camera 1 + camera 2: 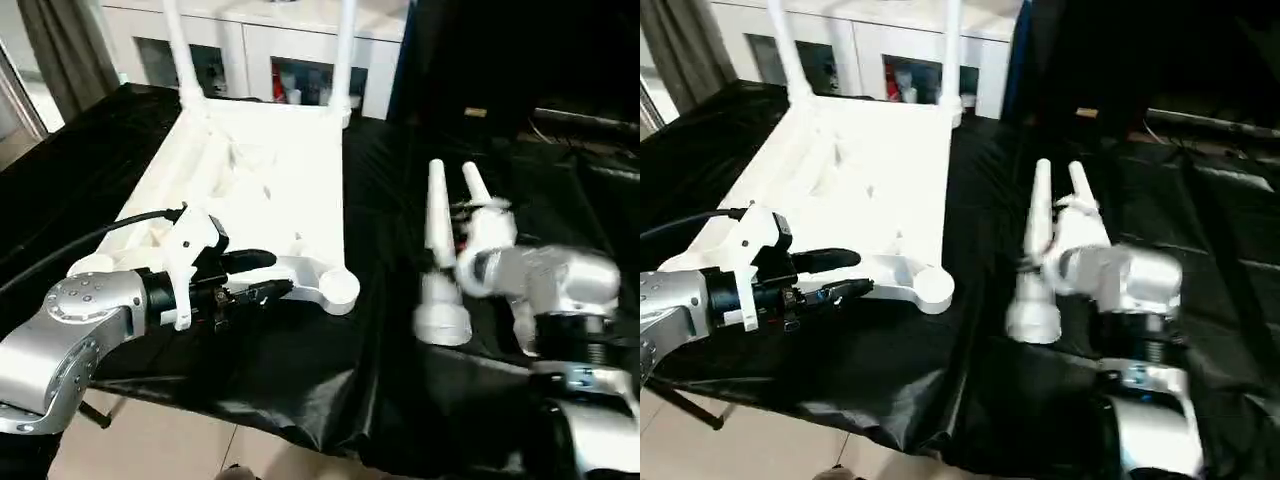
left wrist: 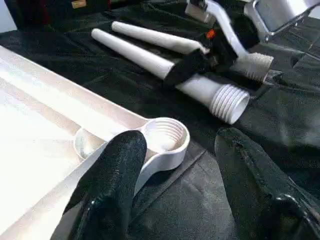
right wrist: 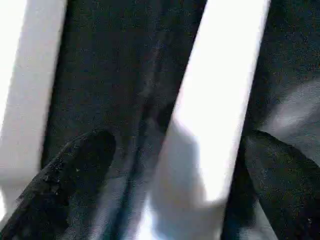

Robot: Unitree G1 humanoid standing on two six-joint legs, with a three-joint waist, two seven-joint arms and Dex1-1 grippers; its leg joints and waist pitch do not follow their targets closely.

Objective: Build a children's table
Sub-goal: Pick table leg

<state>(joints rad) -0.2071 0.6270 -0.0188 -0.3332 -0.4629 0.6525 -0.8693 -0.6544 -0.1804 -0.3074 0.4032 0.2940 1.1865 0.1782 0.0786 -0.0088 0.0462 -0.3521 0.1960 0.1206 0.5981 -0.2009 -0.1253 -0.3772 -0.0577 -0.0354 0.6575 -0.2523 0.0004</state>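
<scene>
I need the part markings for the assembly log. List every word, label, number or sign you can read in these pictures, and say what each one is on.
None can be read.
Table top: plain white, no marking seen.
Two loose legs: plain white, no marking seen.
Small yellowish tag on the dark backdrop: too small and blurred to read.
Items behind the cabinet's glass doors: too blurred to read.

Setting: indoor room, home-like or a staged test room.
Table [image 1: 300,400] draped in black sheeting; white cabinet [image 1: 250,50] with glass-front doors and small items inside along the back wall; grey curtain [image 1: 60,45] at far left; pale tiled floor [image 1: 150,440] below the table edge. Dark equipment at back right, unclear.
</scene>
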